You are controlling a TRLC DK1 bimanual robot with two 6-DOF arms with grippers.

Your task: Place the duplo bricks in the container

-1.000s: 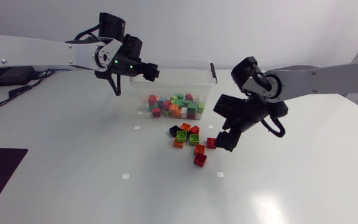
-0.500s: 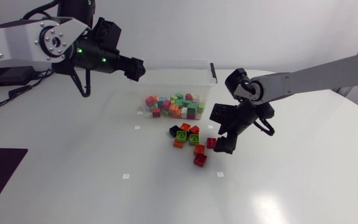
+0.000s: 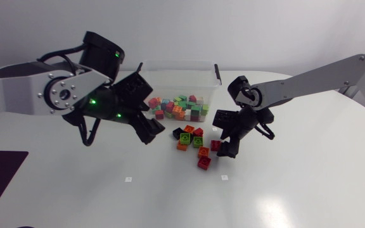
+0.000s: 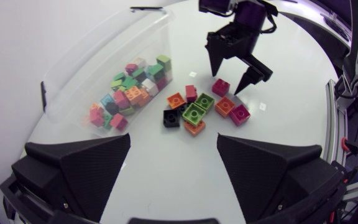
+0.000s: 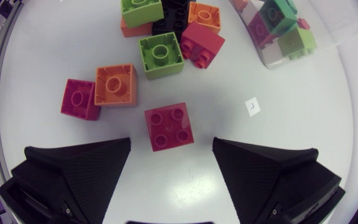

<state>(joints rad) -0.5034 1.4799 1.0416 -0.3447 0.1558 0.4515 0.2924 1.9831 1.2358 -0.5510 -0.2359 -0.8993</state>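
The container (image 3: 176, 64), a clear plastic tub, stands at the far middle of the worktop (image 3: 284, 190). It already holds a heap of mixed bricks (image 3: 179, 107), so the task looks well along. What remains is a small cluster of loose bricks (image 3: 192, 140) lying just near of the tub, close enough that each transfer should be short.

The right claw (image 4: 229, 82) is down at the right edge of that cluster with its fingers apart and nothing between them. They point down at a red brick (image 5: 169, 126), which lies studs-up just ahead of the gap, and neither finger appears to touch it. This brick sits apart from its neighbours, an orange brick (image 5: 115, 84) and a magenta brick (image 5: 79, 98). That probably explains why it is the target, since a finger has free space on either side of it.

The left claw (image 4: 173, 149) hovers left of the cluster, beside the tub's near left corner, fingers spread wide and empty. Its camera looks across the whole pile toward the other arm. Staying on the left side likely keeps it out of the right arm's way.

The next move calls for an even closing of the fingers, because a skewed finger could push the red brick into the orange one.
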